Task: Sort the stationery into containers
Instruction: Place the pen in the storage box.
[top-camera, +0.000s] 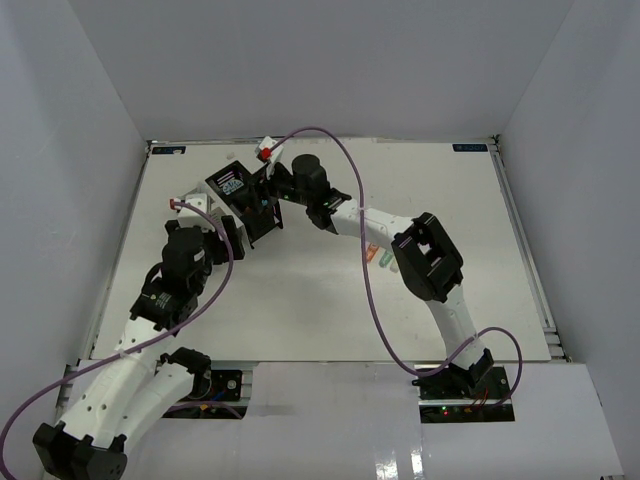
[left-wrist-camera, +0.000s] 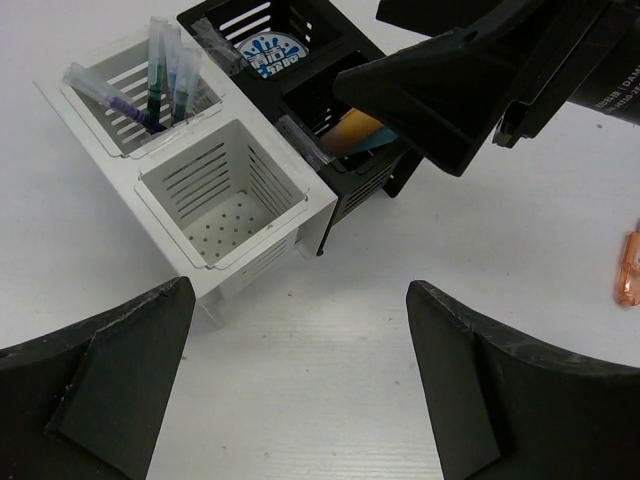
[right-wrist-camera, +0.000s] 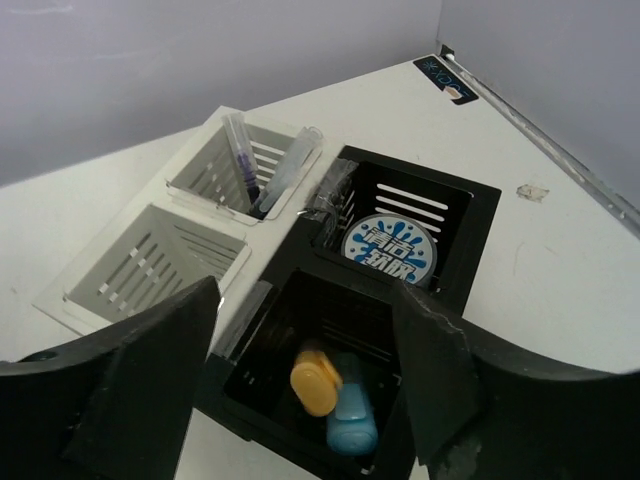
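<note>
The containers are two white and two black slatted compartments joined in a cluster. My right gripper (right-wrist-camera: 305, 300) hangs open just above the near black compartment (right-wrist-camera: 262, 400). Inside it lie an orange highlighter (right-wrist-camera: 317, 378) and a blue highlighter (right-wrist-camera: 352, 418); neither is between the fingers. The round blue-white tub (right-wrist-camera: 390, 250) sits in the far black compartment. Several thin pens (right-wrist-camera: 245, 160) stand in the far white compartment. The other white compartment (left-wrist-camera: 225, 200) holds nothing. My left gripper (left-wrist-camera: 300, 300) is open over bare table, just in front of that compartment.
An orange highlighter (left-wrist-camera: 630, 268) lies on the table to the right of the cluster. In the top view it lies with a green one (top-camera: 376, 254) beside the right arm's forearm. The enclosure's walls stand close behind the containers.
</note>
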